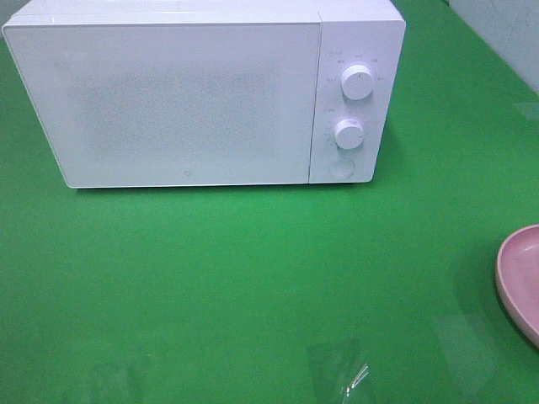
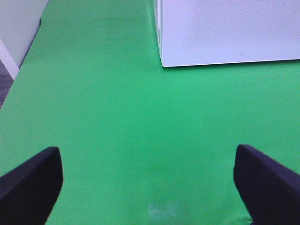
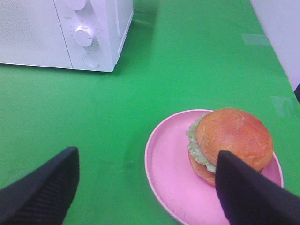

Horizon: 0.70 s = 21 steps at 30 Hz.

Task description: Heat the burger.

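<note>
Black jaws gape wide on both grippers, nothing held: the right gripper [image 3: 145,187] hangs just over the pink plate [image 3: 164,164], where the burger [image 3: 232,140] sits off-centre; the left gripper [image 2: 147,180] hovers above bare green cloth [image 2: 117,117]. The microwave [image 1: 168,93] is shut. I reckon grabbing the bun before the door opens means a stalled, squashed burger.

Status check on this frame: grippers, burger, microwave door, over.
Left gripper and right gripper open, empty. Golden-brown lettuce burger on round pink plate, right of white microwave. Door shut, blocking entry.
</note>
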Each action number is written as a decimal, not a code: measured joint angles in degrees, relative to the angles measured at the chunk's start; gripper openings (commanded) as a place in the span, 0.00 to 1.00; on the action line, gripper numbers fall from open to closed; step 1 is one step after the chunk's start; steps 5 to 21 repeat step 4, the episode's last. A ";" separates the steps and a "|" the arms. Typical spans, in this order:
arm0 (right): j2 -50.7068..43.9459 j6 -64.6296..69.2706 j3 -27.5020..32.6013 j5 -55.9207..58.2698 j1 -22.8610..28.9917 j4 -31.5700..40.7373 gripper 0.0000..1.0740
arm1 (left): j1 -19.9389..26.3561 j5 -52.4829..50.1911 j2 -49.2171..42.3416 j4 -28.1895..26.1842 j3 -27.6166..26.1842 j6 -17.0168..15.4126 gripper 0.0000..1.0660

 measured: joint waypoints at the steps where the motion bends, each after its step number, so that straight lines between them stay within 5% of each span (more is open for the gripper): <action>1: 0.00 0.00 0.00 0.00 0.00 0.00 0.71 | 0.11 0.00 0.00 0.00 0.00 0.00 0.85; 21: 0.00 0.00 0.00 0.00 0.00 0.00 0.71 | 0.11 0.00 0.00 0.00 0.00 0.00 0.85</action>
